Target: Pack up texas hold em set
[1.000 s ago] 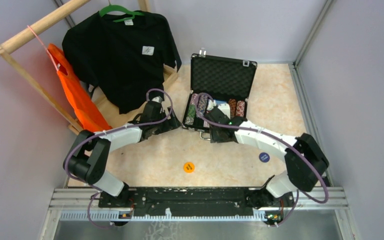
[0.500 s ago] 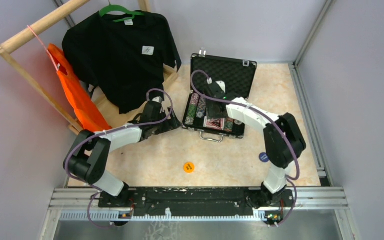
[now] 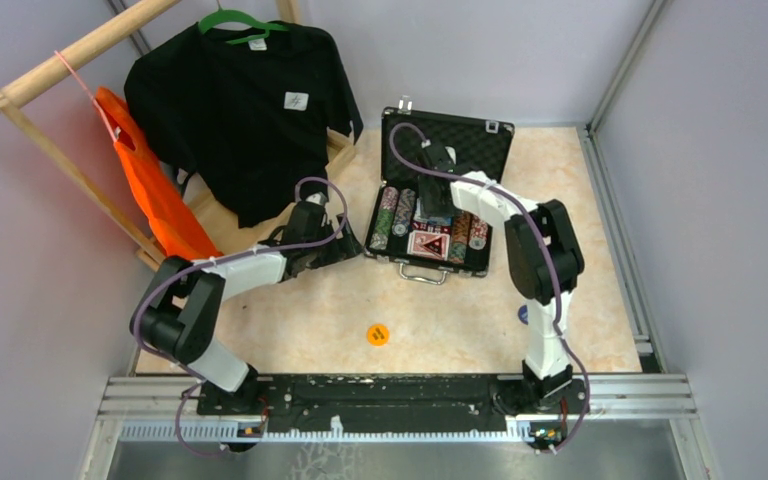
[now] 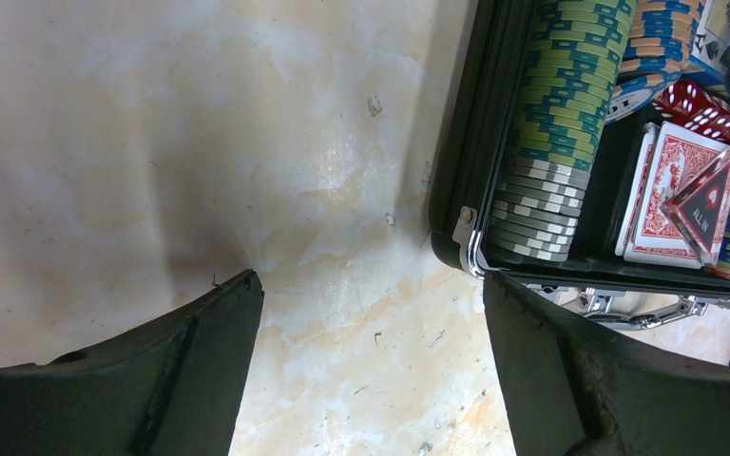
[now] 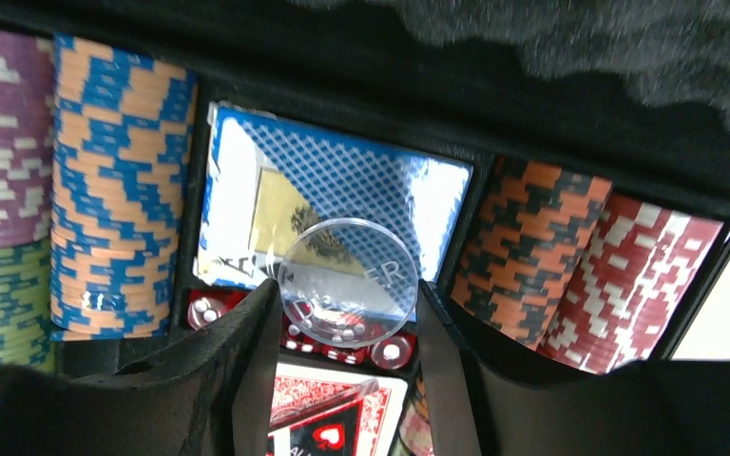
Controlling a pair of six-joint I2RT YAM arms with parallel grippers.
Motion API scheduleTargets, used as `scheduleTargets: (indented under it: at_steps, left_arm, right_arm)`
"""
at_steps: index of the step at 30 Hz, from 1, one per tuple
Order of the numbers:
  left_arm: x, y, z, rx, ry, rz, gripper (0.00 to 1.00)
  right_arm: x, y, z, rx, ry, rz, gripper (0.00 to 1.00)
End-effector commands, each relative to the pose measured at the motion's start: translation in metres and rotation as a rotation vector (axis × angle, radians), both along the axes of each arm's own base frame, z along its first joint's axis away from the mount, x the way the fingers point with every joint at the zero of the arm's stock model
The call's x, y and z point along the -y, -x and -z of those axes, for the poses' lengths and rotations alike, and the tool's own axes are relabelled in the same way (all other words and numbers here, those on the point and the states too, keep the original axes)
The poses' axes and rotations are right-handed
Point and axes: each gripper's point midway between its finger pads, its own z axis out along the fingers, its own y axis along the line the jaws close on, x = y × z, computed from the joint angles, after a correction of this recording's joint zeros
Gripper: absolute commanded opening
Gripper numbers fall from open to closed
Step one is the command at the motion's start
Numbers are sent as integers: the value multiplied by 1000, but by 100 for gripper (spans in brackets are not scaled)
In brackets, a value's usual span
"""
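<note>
case (image 3: 485,155) 1 | chip rows (image 5: 119,190) 4 | decks (image 4: 661,180) 2 | triangular token (image 4: 705,201) 1 | clear token (image 5: 347,275) 1 | coloured tokens (image 3: 378,334) 2

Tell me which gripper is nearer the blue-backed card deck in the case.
Right. The right gripper hangs just over the blue-backed card deck, pinching a clear round token. The left gripper sits open above bare table, outside the left wall of the case.

The case (image 4: 470,142) is black, chips (image 4: 556,114) striped green or orange-blue, cards (image 4: 670,195) red-backed or blue-backed, dice (image 4: 699,104) red, round token (image 5: 347,275) clear.
</note>
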Motion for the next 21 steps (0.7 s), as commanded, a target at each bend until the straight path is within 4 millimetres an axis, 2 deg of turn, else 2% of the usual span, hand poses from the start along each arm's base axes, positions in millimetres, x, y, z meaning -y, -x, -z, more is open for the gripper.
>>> scheduleTargets:
  at_steps: [1,4,7,12,14,16,18,21]
  left_arm:
    - [2,-10,-8,38,-11,0,91]
    - [1,-10,-6,35,-18,-1,91]
    - [1,-10,-4,32,-20,0,91]
    - [1,-11,-3,32,-24,-1,91]
    - [1,-11,-3,32,-25,0,91]
    - [1,-11,-3,32,-26,-1,91]
    - [0,-11,-3,32,-29,-3,91]
    - [0,-11,-3,32,-31,-3,91]
  right_arm:
    - [-9,-28,-24,74,-25,-24,35]
    - [-12,-32,-25,79,-31,-31,35]
    - [-11,-33,-22,76,-28,-33,23]
    - [-11,-35,-21,80,-26,-31,22]
    - [-12,-36,-22,83,-28,-33,14]
    - [-12,-37,-23,89,-28,-33,13]
    - [-12,-37,-24,92,-31,-32,2]
    - [-13,-38,-27,103,-42,-32,0]
